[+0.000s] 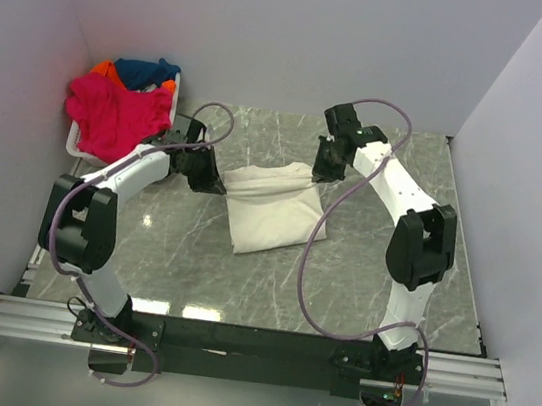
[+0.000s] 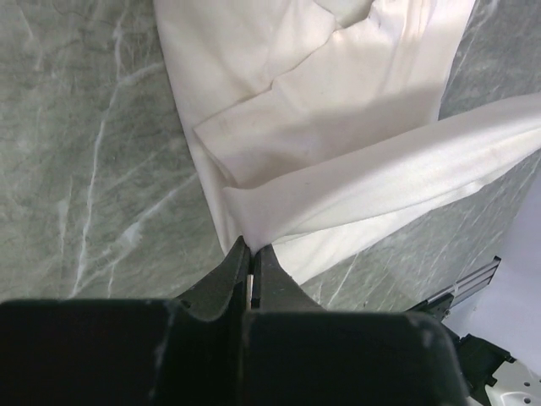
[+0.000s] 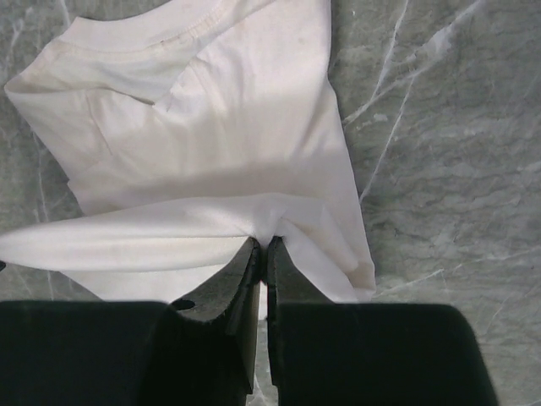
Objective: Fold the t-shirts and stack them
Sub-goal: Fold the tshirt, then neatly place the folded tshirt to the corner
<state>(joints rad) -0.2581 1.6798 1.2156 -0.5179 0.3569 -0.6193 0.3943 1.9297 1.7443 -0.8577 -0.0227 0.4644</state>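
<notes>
The grey table [image 1: 362, 276] holds everything. On it, just right of the white basket [image 1: 70, 143], lies the big cream t-shirt [image 1: 270, 213], mostly flat. In the basket, the pink t-shirt [image 1: 112, 115], blue t-shirt [image 1: 143, 71] and orange t-shirt [image 1: 103, 68] sit in a heap, waiting their turn, I think. The left gripper [image 2: 252, 254], between basket and cream shirt, has its jaws pinched tight on one edge. The right gripper [image 3: 262, 249], on the shirt's side away from the basket, pinches that edge too. Together they hold it up as a tight band, likely to lay it over as a neat fold.
</notes>
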